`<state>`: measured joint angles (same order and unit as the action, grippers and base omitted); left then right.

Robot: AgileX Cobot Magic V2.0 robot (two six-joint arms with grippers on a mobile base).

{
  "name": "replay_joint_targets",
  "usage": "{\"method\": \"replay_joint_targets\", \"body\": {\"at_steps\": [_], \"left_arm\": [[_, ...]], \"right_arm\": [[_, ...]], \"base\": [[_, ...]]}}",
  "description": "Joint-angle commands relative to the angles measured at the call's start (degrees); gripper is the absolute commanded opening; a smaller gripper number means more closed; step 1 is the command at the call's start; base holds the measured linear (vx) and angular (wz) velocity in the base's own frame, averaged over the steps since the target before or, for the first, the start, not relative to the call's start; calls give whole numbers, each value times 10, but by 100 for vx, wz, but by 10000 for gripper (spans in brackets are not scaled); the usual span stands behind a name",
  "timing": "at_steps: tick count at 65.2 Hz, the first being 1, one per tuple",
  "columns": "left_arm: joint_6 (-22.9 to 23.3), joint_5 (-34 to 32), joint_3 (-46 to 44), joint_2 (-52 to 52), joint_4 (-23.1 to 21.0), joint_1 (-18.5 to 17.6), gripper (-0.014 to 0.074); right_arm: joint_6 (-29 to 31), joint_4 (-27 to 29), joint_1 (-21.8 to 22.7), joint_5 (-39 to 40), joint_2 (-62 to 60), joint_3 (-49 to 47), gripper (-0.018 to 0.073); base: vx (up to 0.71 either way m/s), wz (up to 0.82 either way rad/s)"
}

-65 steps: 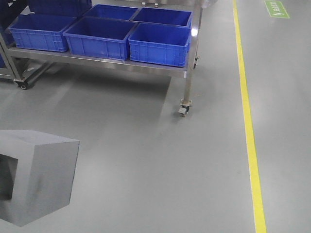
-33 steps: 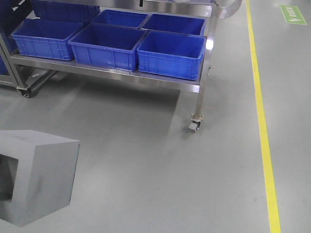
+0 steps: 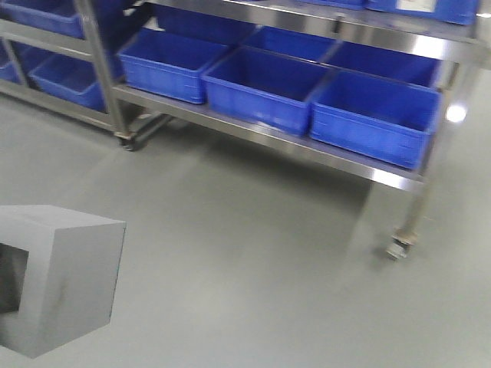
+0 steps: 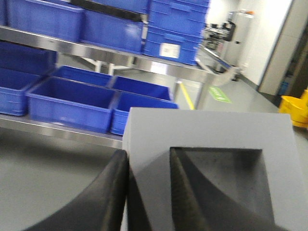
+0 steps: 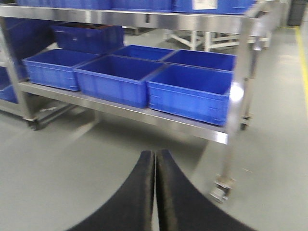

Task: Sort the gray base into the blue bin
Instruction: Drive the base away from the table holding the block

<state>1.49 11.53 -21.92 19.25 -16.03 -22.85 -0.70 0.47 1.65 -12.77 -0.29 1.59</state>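
The gray base (image 3: 69, 276) is a light gray cube with a square recess, held up at the lower left of the front view, above the floor. In the left wrist view the gray base (image 4: 207, 130) fills the foreground. My left gripper (image 4: 149, 161) is shut on its wall, one finger outside and one inside the recess. My right gripper (image 5: 155, 155) is shut with nothing between its fingers, well above the floor. Several blue bins stand open on the rack's lower shelf ahead, the nearest being a blue bin (image 3: 368, 134) and a blue bin (image 5: 185, 103).
A steel rack (image 3: 268, 136) on castors (image 3: 397, 249) holds the bins; an upper shelf (image 5: 144, 19) carries more. A second rack (image 3: 46, 96) stands to the left. A yellow floor line (image 5: 303, 53) runs on the right. Yellow tubs (image 4: 294, 108) sit far right.
The front view has swung: the rack and its bins now sit nearer and further right, and the yellow line has left that view. The gray base stays held in the same spot.
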Motion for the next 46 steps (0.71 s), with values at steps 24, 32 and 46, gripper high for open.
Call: {"method": "replay_joint_targets", "body": {"at_steps": [24, 32, 46], "left_arm": [[4, -59, -19, 5, -10, 1, -6], [4, -59, -19, 5, -10, 1, -6], [4, -58, -19, 5, -10, 1, -6]], "right_arm": [[7, -5, 1, 42, 10, 1, -5], [7, -5, 1, 42, 10, 1, -5], [7, -5, 1, 42, 10, 1, -5]], "base": [[29, 62], [30, 54], [33, 42]]}}
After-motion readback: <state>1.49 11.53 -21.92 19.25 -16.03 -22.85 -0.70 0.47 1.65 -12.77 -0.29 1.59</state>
